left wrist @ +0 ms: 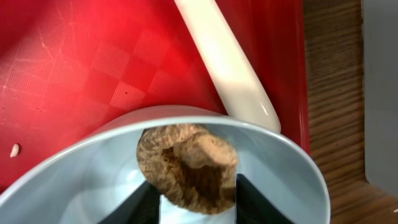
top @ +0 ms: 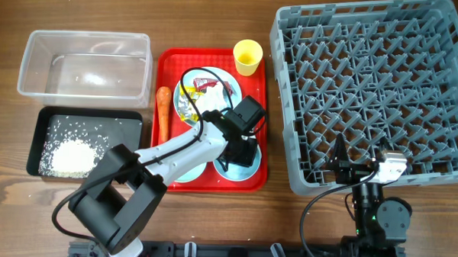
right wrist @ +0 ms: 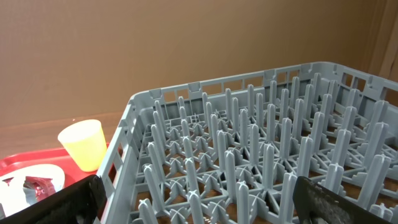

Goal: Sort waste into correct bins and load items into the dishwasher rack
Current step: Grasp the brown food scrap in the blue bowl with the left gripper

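Note:
In the left wrist view my left gripper (left wrist: 198, 190) is closing on the small brown food lump (left wrist: 186, 162) inside a light-blue bowl (left wrist: 283, 162) on the red tray (left wrist: 93, 74). The white spoon (left wrist: 227, 68) lies just beyond the bowl. Overhead, the left gripper (top: 240, 152) is over that bowl (top: 249, 172). The carrot (top: 163, 111), the plate (top: 232, 89) with wrappers and tissue (top: 211, 102), and the yellow cup (top: 247, 56) are on the tray. My right gripper (top: 341, 164) (right wrist: 205, 196) is open and empty at the grey rack's (top: 375, 88) front edge.
The clear tub (top: 86, 62) stands at the back left. The black tray (top: 92, 124) in front of it holds white rice (top: 71, 155). A second bowl (top: 188, 173) sits partly under my left arm. One rice grain (left wrist: 13, 149) lies on the red tray.

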Motion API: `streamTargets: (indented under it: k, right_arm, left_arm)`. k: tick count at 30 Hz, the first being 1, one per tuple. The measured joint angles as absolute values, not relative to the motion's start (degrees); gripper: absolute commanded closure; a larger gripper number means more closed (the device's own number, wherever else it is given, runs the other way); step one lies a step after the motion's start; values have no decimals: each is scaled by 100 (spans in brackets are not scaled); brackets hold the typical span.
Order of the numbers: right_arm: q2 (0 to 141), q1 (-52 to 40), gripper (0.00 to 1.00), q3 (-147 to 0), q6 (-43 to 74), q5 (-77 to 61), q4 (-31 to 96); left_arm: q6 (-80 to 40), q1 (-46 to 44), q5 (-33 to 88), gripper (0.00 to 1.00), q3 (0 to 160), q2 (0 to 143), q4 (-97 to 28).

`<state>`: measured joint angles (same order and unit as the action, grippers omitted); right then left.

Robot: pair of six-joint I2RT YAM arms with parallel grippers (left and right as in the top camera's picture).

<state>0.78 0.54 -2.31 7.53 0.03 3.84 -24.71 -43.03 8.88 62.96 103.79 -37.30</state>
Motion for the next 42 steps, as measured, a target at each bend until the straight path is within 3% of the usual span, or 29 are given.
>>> streamTargets:
  k: [3, 6, 8, 15, 20, 23, 42]
  right_arm:
    - [78, 54, 0, -231, 753, 3, 384]
    - [78, 54, 0, -231, 753, 3, 384]
    - [78, 54, 0, -231, 753, 3, 384]
    - [78, 54, 0, -231, 753, 3, 384]
    - [78, 54, 0, -231, 753, 3, 384]
    - [78, 54, 0, -231, 753, 3, 384]
    - [78, 54, 0, -231, 753, 3, 384]
  left_arm:
    - [-2473, -4303, 888, 66, 6296, 10372, -3809]
    - [-2477, -4303, 884, 54, 6296, 10296, -4091]
    - [-2464, -4303, 856, 52, 6296, 10173, -4246]
    - [-2451, -4303, 705, 28, 6296, 10123, -4241]
    - [-2453, -4303, 513, 21, 6296, 10123, -4086]
    - [-2456, -4303, 454, 30, 6296, 10123, -3940]
    - [-2453, -4303, 432, 38, 6296, 10285, -3621]
